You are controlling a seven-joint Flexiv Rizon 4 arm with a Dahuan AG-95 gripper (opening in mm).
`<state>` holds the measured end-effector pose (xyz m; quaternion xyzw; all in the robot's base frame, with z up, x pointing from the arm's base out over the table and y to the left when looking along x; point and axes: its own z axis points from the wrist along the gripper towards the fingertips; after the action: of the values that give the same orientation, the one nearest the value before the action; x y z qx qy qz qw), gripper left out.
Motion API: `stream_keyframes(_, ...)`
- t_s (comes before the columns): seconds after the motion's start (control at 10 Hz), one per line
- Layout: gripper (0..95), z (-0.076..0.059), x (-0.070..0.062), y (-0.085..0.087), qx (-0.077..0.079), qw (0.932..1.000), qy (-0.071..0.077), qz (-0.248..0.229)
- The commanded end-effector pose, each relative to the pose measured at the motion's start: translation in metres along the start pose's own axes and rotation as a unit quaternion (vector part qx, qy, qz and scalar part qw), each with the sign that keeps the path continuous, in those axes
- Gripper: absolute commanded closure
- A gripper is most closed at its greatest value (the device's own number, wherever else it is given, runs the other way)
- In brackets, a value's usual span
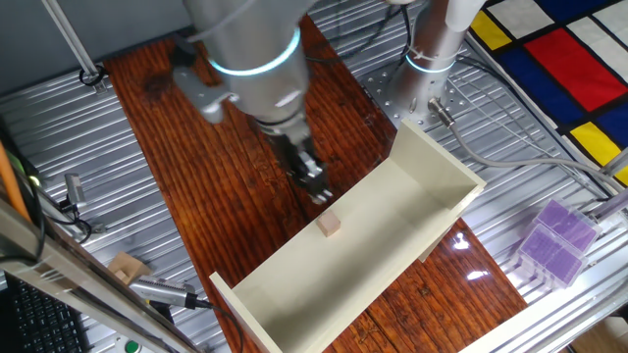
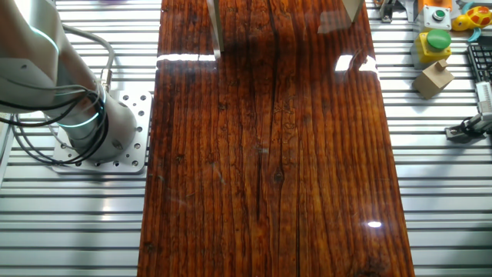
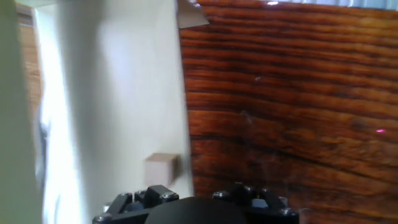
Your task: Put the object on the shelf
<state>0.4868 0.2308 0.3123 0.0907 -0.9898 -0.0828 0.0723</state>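
Observation:
The tiny tan wooden cube [image 1: 329, 226] sits on the long cream-white shelf [image 1: 392, 211], on its flat panel near the long edge facing the arm. My gripper [image 1: 318, 193] hangs high above and beside the cube, apart from it and holding nothing. In the hand view the cube [image 3: 161, 167] rests on the shelf panel [image 3: 112, 93] just ahead of the gripper body [image 3: 199, 208]. The finger mounts stand wide apart and the fingertips are out of frame. In the other fixed view only the shelf's end walls [image 2: 215, 27] show at the top edge.
A purple translucent box [image 1: 554, 240] stands at the right. A larger pale wood block [image 1: 126, 267] lies at the left, also in the other fixed view [image 2: 434, 77] near a green button [image 2: 438, 38]. The arm's base [image 2: 100, 127] stands beside the dark wooden board [image 2: 269, 169].

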Motion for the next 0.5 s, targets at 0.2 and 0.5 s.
stream_keyframes(0.2,95.0,0.004,-0.012,-0.069,-0.001,0.9997,0.003,-0.025)
stream_keyframes(0.5,95.0,0.033,-0.019,-0.125,-0.001,0.9991,0.017,-0.038)
